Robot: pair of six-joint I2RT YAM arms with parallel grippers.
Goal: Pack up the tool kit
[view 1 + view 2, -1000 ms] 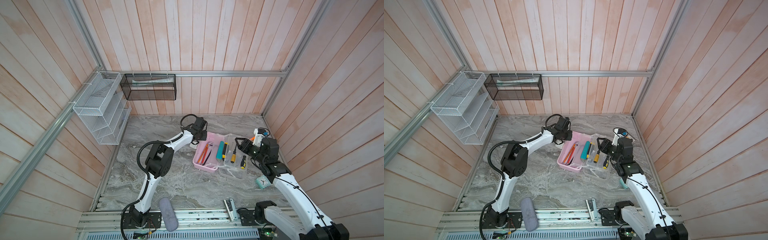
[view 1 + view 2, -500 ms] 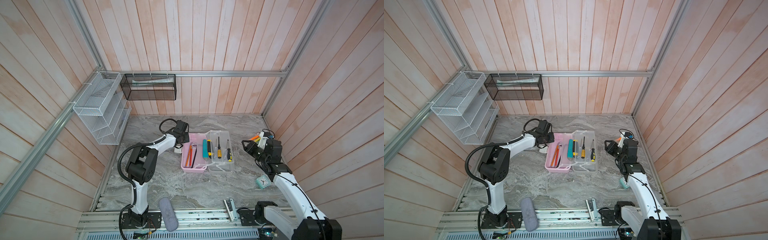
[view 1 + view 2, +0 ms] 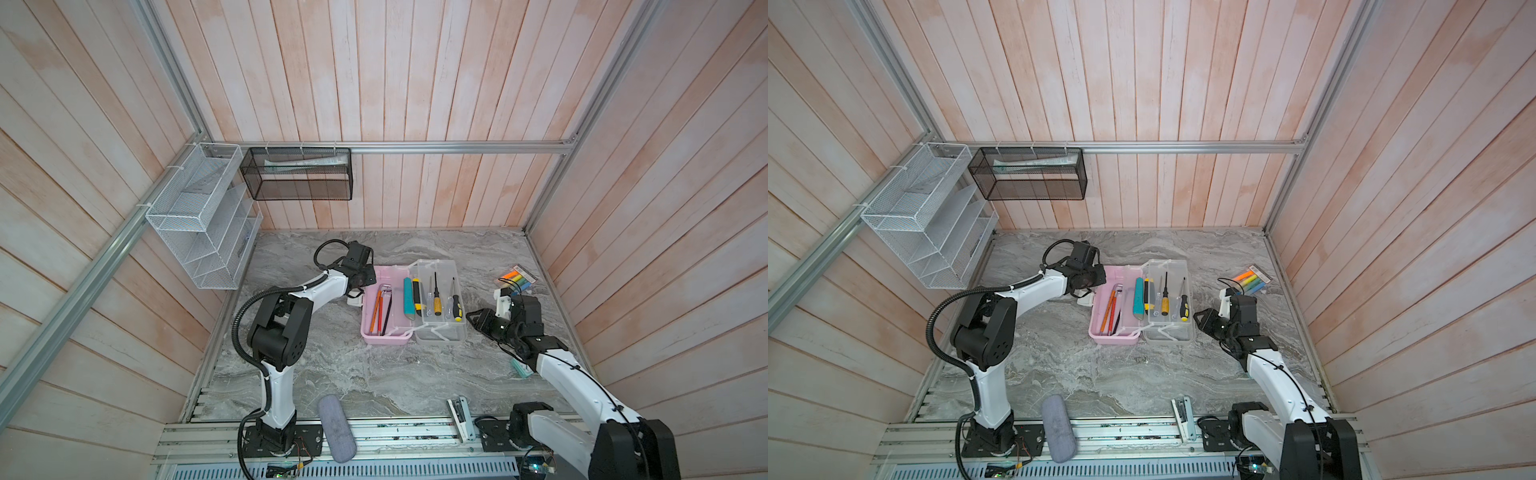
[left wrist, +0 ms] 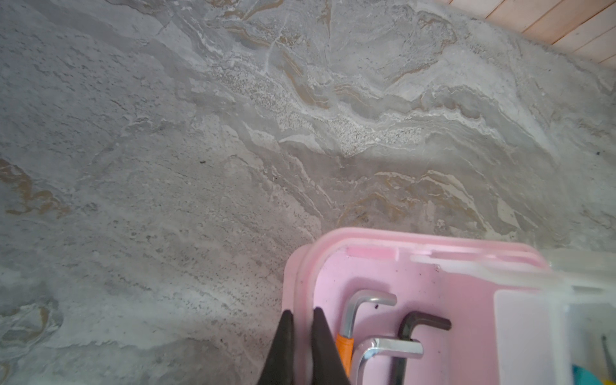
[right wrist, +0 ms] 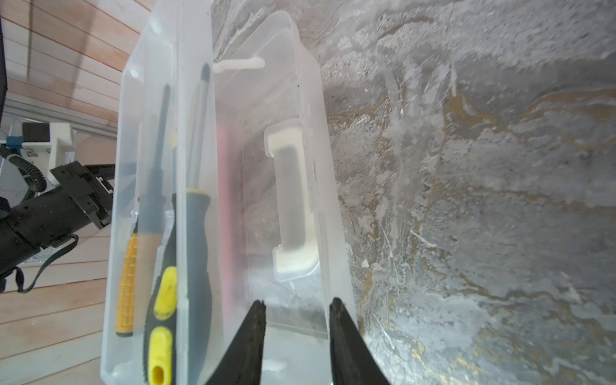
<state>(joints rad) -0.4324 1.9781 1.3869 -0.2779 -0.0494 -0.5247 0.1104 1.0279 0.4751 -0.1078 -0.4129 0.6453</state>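
Since one second ago, the rectangular pink plastic box [image 3: 384,340] is sitting further left and squarer to the table's front edge. The right gripper [image 3: 471,318] is no longer standing over the lid but beside it.

Left gripper [image 4: 301,316]: jaws nearly together and pinching the box's left side wall, as the left wrist view is showing.

Box is resting open, mid-table, on the grey marble tabletop [image 3: 374,386]. Slim hex keys [image 3: 384,307] are lying lengthwise in its left half. A teal tool [image 3: 408,299] and a black-yellow tool [image 3: 417,296] are lying side by side along the seam with the lid.

Frosted translucent lid [image 3: 441,269] is lying flat open against the box's right edge. Its white loop handle [image 5: 305,200] is showing through on the table side. Three screwdrivers [image 3: 436,301] are lying parallel in the lid.

Right gripper is hovering just beside the lid's right wall with a narrow gap between the jaws. Contact with the wall cannot be told.

Clear packet of neon highlighters [image 3: 517,277] is lying near the right wall, well apart from the box.
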